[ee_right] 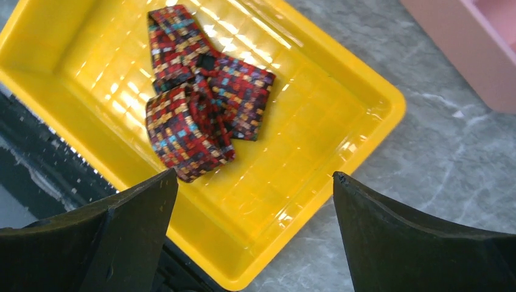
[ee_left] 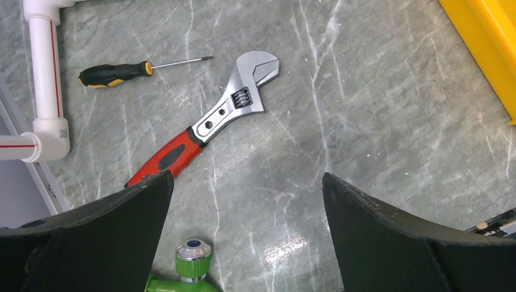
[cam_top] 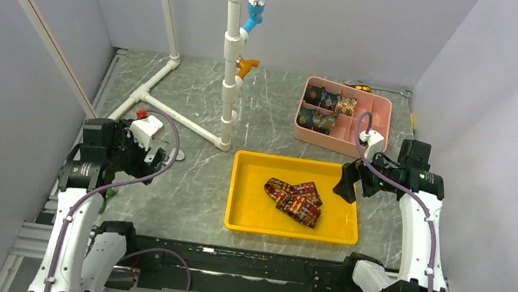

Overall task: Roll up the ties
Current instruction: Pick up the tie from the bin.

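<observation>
Rolled ties (cam_top: 327, 110) sit in the pink organizer (cam_top: 379, 125), one unrolled tie (cam_top: 294, 199) lies in the yellow tray (cam_top: 246, 214), and left hand (ee_left: 246, 177) and right hand (ee_right: 254, 175) gape empty.

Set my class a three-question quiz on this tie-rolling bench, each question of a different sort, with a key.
1. True or false: the loose tie lies in the yellow tray.
2. The rolled ties sit: A) in the pink box; B) in the yellow tray; C) on the bare table.
3. Fill in: the left gripper and the right gripper are both ____.

Key: 1 true; 2 A; 3 open.
</observation>
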Available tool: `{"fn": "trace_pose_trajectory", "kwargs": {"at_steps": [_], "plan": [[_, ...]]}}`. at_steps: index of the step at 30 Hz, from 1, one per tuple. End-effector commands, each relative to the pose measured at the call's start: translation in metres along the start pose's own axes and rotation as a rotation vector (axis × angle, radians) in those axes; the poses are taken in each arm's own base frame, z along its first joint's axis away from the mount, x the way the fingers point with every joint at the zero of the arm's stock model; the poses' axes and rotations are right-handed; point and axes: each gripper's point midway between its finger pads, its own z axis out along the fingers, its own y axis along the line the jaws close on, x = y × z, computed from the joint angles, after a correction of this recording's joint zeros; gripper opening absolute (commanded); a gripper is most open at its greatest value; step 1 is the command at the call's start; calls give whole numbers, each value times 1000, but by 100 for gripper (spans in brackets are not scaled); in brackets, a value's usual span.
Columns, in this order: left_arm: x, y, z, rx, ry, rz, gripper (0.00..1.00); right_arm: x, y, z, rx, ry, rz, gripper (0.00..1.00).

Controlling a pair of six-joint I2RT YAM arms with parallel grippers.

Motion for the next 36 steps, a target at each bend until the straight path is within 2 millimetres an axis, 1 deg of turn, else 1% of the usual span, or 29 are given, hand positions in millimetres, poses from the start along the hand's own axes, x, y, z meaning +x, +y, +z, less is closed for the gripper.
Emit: {"fn": "trace_pose_trajectory", "kwargs": {"at_steps": [1,7,11,13,17,21,23,28,31,32,35,36], "plan": [[-17,-2,-3,33,-56,34,99,-8,26,2,-101,13,-117,100],[-25,-11,-3,98,-76,54,99,5,58,26,-181,101,-211,100],[-26,-19,-4,138,-86,71,99,14,69,44,-198,160,-259,100],[-26,-24,-4,165,-88,89,99,20,78,55,-221,200,-288,100],[-28,-25,-5,166,-91,111,99,37,91,82,-234,288,-361,100],[-30,-25,-6,168,-91,107,99,57,97,104,-225,379,-427,100],[-30,-26,-6,168,-90,104,99,63,99,111,-228,409,-446,100],[-30,-24,-9,148,-93,118,99,70,95,124,-196,438,-473,100],[-31,-23,-12,141,-95,126,99,76,89,131,-165,456,-486,96],[-31,-23,-12,139,-97,129,99,80,85,134,-149,471,-494,92],[-33,-23,-13,135,-103,131,99,93,73,140,-102,512,-512,76],[-33,-23,-14,136,-104,130,99,97,70,141,-91,524,-517,67]]}}
